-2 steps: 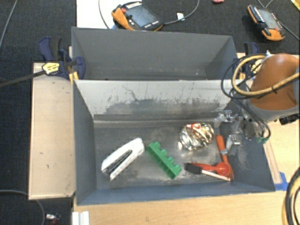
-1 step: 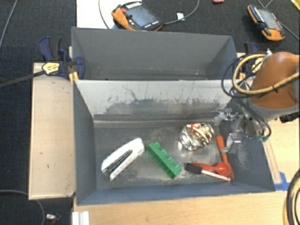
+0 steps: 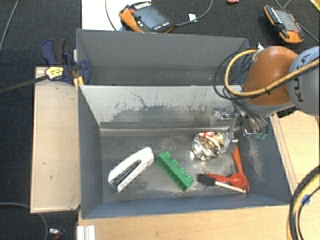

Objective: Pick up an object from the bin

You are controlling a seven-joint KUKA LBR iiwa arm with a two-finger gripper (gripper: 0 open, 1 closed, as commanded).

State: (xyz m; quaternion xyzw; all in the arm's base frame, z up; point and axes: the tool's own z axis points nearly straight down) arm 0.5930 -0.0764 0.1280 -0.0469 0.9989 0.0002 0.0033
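Observation:
My gripper (image 3: 233,132) hangs low at the right side of the bin, just off the right edge of a crumpled silver foil wrapper (image 3: 207,145) with red and yellow print. It is at the wrapper's upper right and seems to touch it. Right below the gripper an orange stick (image 3: 236,160) lies slanted on the floor. Its lower end meets a red spoon-like tool (image 3: 223,182) with a black tip, which lies near the front wall.
A green toothed block (image 3: 175,170) lies slantwise in the middle of the floor. A white stapler (image 3: 131,168) with a dark underside rests at the front left. The arm with its orange cover and looping cables stands over the bin's right wall.

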